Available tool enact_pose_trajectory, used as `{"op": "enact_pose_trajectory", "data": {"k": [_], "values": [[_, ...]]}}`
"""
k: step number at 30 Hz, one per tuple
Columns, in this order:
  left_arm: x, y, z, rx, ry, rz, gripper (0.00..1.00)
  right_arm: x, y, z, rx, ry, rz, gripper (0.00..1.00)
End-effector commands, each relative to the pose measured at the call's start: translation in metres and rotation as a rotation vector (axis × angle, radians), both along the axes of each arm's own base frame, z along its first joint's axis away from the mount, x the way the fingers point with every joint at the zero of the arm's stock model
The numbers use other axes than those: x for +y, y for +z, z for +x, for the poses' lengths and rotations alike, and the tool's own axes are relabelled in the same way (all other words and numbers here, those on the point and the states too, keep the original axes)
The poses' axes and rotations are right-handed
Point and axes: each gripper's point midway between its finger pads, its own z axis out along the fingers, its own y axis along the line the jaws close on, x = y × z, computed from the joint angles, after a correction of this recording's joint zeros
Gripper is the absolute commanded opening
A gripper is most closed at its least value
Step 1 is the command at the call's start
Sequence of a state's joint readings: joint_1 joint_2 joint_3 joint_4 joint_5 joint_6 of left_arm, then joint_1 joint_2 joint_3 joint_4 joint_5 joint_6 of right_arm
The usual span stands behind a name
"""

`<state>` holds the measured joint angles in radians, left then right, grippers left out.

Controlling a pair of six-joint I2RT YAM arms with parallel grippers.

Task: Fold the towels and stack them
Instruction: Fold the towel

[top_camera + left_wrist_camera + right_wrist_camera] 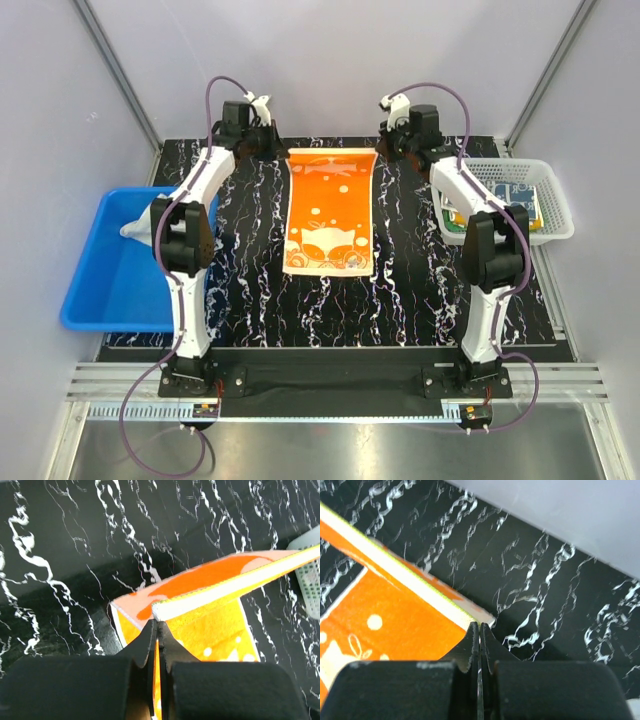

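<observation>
A black, white-veined marble-look surface (420,290) carries an orange patterned cloth (330,215), its near part lying flat mid-surface. Right of the cloth sits a white mesh basket (556,233); left, at the edge, a blue plastic bin (100,290).

Two grippers, the left gripper (156,625) and the right gripper (479,626), have one orange towel (330,212) between them. Left of the left gripper: one blue bin (95,290), one pale cloth (135,228). Right of the right gripper: one white basket (556,208), two towels (515,195) visible.
</observation>
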<state>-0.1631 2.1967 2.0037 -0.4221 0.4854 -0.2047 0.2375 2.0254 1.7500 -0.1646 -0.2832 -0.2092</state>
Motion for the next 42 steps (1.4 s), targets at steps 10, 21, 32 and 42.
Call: {"op": "enact_pose_trajectory", "data": {"k": [10,21,32,42], "values": [[-0.001,0.006,-0.052,-0.09,-0.09,0.028,0.0,-0.002,-0.002,-0.071,0.005,0.044,0.031,0.0],[0.005,-0.036,-0.124,0.019,-0.114,0.073,0.0,0.007,-0.069,-0.144,0.23,0.062,0.042,0.0],[-0.007,-0.079,-0.169,0.153,-0.132,0.065,0.01,0.015,-0.095,-0.192,0.371,0.051,0.01,0.0],[-0.002,-0.075,-0.195,0.16,-0.068,0.082,0.0,0.011,-0.108,-0.22,0.448,0.004,-0.007,0.0]]}}
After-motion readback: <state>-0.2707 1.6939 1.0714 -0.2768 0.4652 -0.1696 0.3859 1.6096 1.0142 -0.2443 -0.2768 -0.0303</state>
